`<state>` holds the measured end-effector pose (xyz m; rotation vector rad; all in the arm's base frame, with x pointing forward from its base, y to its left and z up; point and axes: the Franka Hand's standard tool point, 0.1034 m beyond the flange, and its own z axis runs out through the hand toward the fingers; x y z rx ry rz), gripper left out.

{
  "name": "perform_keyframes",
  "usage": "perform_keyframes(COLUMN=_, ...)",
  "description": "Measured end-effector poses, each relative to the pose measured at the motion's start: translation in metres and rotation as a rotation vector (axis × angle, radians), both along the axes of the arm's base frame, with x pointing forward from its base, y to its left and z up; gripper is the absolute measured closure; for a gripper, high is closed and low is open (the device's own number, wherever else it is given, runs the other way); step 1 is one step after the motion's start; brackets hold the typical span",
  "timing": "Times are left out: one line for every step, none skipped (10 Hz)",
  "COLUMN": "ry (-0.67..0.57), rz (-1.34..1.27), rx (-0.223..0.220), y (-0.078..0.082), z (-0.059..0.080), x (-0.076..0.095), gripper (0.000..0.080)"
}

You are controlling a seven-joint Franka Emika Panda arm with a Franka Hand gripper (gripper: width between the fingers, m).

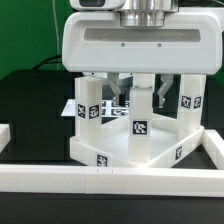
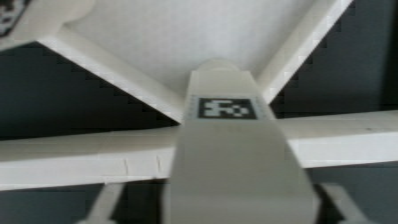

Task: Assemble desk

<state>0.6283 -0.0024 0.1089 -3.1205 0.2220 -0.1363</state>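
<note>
- The desk top (image 1: 125, 150) lies upside down on the black table (image 1: 25, 100), in the corner of the white border rail (image 1: 60, 180).
- We count 4 legs standing on it: 3 look seated, and the last leg (image 1: 141, 110) sits under the gripper (image 1: 140, 97); whether it is screwed home we cannot tell.
- The jaws straddle that leg, but we cannot tell whether they clamp it.
- The wrist view shows the leg's tag (image 2: 224, 108).
- The marker board (image 1: 105, 110) lies behind; the scene is brightly lit.
</note>
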Motion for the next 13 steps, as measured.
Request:
perform_keyframes(ry=0.0, rz=-0.004, rx=0.0, y=-0.0001, z=-0.0001, x=-0.0001, gripper=0.051)
perform_keyframes(ry=0.0, rz=-0.059, rx=0.006, y=0.0, z=-0.0002, x=-0.0001, gripper=0.051)
perform_keyframes(ry=0.001, rz=-0.156, rx=0.015, y=0.0001, z=-0.0002, x=-0.0001, gripper=0.051)
perform_keyframes(ry=0.001, rz=-0.221, rx=0.021, y=0.0001, z=-0.0002, x=0.0, gripper=0.051)
perform_keyframes(ry=0.001, rz=-0.276, rx=0.026, y=0.0002, z=-0.0002, x=0.0, gripper=0.051)
perform_keyframes(ry=0.001, rz=-0.351, rx=0.033, y=0.0001, z=-0.0002, x=0.0, gripper=0.051)
perform_keyframes(ry=0.002, rz=-0.402, rx=0.038, y=0.0, z=-0.0002, x=0.0, gripper=0.051)
perform_keyframes(ry=0.002, rz=-0.495, rx=0.049, y=-0.0002, z=-0.0005, x=-0.0003, gripper=0.0509)
perform_keyframes(ry=0.003, rz=-0.561, rx=0.055, y=-0.0017, z=-0.0004, x=-0.0004, gripper=0.0509)
perform_keyframes(ry=0.004, rz=-0.618, rx=0.06, y=-0.0016, z=-0.0004, x=-0.0007, gripper=0.0509)
perform_keyframes(ry=0.005, rz=-0.697, rx=0.066, y=-0.0016, z=-0.0005, x=-0.0009, gripper=0.0509)
perform_keyframes(ry=0.005, rz=-0.732, rx=0.068, y=-0.0025, z=-0.0005, x=-0.0011, gripper=0.0509)
perform_keyframes(ry=0.005, rz=-0.794, rx=0.071, y=-0.0047, z=-0.0008, x=-0.0017, gripper=0.0509)
